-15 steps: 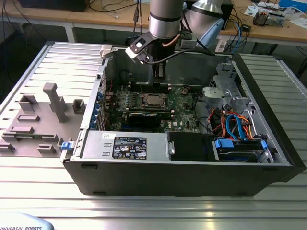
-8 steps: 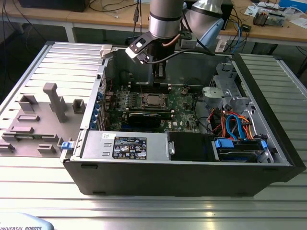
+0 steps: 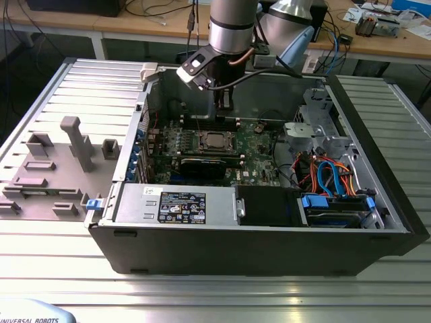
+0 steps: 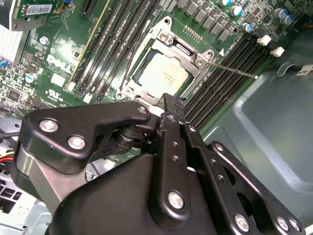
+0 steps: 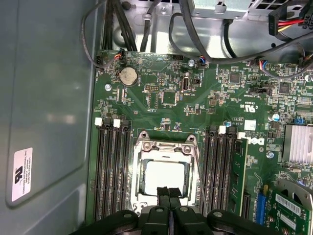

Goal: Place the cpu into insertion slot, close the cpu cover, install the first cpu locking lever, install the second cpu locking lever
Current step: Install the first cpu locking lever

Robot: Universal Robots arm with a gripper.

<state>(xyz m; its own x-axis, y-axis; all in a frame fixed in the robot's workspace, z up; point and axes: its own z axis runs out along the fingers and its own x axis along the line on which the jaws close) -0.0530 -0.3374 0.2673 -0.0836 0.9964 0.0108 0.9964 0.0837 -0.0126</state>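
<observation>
The gripper (image 5: 168,192), fingers pinched together and empty, hovers at the edge of the cpu cover (image 5: 164,147), likely to press it flat over the cpu (image 5: 164,175) seated just beyond its tips

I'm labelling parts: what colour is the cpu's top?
Pale silver-grey cpu; shows best in the second wrist view.
</observation>
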